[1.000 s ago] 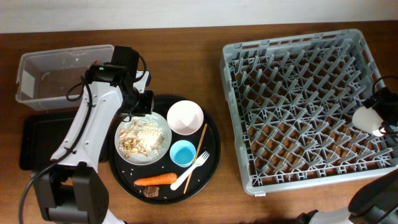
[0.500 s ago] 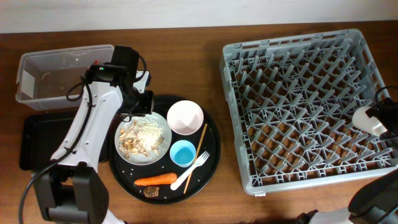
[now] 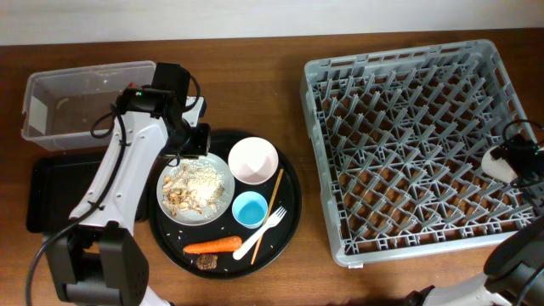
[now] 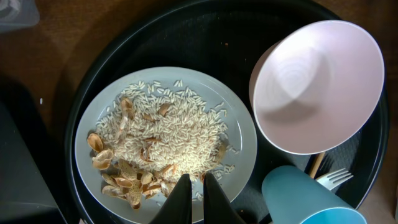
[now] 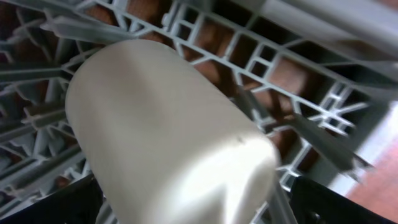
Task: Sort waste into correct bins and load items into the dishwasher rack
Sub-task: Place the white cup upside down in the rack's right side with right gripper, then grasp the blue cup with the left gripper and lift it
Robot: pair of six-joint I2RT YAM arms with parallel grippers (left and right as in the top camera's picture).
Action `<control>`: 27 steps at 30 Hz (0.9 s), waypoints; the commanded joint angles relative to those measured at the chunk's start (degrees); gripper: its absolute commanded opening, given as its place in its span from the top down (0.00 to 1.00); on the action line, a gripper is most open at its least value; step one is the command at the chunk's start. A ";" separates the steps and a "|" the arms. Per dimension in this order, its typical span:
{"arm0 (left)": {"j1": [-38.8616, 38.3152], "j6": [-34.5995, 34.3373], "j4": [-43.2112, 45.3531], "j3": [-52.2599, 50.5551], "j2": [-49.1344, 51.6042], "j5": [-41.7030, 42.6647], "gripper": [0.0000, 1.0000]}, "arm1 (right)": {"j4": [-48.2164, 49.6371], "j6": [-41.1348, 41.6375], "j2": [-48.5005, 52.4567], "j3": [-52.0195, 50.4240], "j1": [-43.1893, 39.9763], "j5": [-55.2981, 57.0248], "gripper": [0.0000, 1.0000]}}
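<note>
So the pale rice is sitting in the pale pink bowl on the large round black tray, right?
No. The pale rice sits on the white round plate, on the large round black tray; the pale pink bowl is empty. The left wrist view shows this.

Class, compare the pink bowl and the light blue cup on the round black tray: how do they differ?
The pink bowl is pale pink, the light blue cup blue. The bowl's mouth is wider than the cup's. Both stand mouth up, empty, on the round black tray.
</note>
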 commanded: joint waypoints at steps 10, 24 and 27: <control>0.11 -0.79 0.13 0.46 -0.68 -0.42 0.92 | 5.14 -5.25 -6.80 0.94 0.00 -16.41 0.01; 0.09 -0.79 -3.34 0.46 -0.68 2.27 0.75 | -8.98 -12.46 -21.00 0.94 4.61 -19.43 0.01; -0.09 -0.79 -5.09 0.46 -0.68 8.87 0.69 | -14.51 -15.85 -24.79 0.94 13.66 -19.32 0.01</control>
